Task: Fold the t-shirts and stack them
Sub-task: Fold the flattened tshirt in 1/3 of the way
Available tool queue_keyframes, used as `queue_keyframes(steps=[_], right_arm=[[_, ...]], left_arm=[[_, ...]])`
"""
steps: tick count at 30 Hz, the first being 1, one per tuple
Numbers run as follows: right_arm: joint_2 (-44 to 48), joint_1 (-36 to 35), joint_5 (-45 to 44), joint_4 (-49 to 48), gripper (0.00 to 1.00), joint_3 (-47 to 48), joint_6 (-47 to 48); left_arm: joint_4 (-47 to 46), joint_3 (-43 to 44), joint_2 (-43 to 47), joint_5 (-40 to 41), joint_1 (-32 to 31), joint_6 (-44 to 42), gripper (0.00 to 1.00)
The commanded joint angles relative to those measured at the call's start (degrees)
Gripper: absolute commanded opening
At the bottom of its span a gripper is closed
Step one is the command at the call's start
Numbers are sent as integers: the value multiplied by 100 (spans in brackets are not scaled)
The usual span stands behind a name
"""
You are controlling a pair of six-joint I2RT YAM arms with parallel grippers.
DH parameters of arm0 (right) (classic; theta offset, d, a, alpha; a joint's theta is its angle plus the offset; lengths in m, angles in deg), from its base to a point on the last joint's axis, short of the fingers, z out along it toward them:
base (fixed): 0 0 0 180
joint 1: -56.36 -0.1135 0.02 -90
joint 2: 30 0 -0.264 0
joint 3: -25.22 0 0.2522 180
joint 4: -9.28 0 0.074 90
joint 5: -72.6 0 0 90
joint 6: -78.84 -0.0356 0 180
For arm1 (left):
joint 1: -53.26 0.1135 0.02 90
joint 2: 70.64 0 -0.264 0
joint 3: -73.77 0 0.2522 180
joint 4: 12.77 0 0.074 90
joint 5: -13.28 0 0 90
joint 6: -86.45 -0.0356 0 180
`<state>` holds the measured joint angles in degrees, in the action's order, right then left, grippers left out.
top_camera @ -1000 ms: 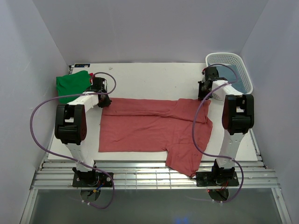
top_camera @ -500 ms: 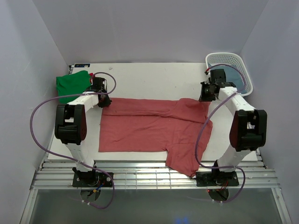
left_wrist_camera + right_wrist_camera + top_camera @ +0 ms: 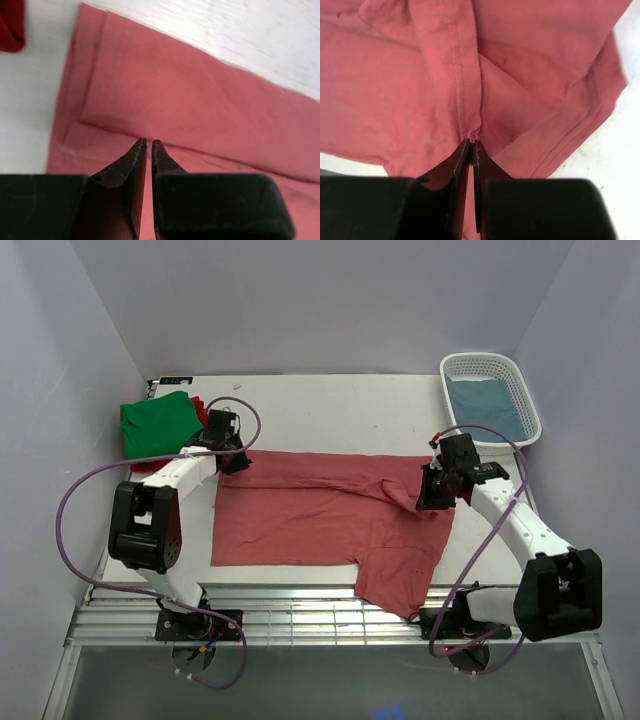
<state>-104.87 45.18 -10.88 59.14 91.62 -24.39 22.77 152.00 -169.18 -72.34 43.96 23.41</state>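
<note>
The dusty pink t-shirt [image 3: 300, 520] lies spread mid-tabletop [image 3: 330, 400], a sleeve [image 3: 395, 585] drooping over the 6 o'clock edge, the right fingers [image 3: 461, 165] clenching its bunched seam [image 3: 465, 100] at 3 o'clock, likely to fold it, while the left fingers [image 3: 131, 165] at 10 o'clock sit nearly together, grip unclear.

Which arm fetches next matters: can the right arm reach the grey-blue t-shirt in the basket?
Probably not yet: the right gripper is shut on the pinkish-red t-shirt. Once released, likely yes; nothing covers the grey-blue t-shirt in the basket.

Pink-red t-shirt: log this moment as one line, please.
pink-red t-shirt: spread out | left gripper: above far-left edge | right gripper: pinching fold at right end | green t-shirt: far-left corner
</note>
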Motion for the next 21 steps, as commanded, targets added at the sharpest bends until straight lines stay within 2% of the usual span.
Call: queue_keyframes(steps=[1,7,12,14,15,16,19,21], right_arm=[[691,-340,-343,511,11,-297,-486],[1448,-578,-582,846,11,-939,-900],[1686,-692,-609,1382,12,-993,-988],[1713,-710,-582,1479,18,-958,-918],[1695,-710,-608,1610,30,-923,-874],[1652,-710,-687,1620,34,-870,-822],[1581,-710,-793,1155,42,-765,-751],[1459,-710,-714,787,43,-668,-724]], left_arm=[[-113,-162,791,-34,-274,64,21],[-25,-391,1214,36,-555,99,21],[10,-584,1478,89,-591,99,22],[10,-663,1522,107,-590,99,21],[10,-672,1557,107,-590,99,22],[28,-698,1566,124,-590,90,21],[37,-699,1601,142,-591,81,22],[63,-664,1592,151,-590,46,21]])
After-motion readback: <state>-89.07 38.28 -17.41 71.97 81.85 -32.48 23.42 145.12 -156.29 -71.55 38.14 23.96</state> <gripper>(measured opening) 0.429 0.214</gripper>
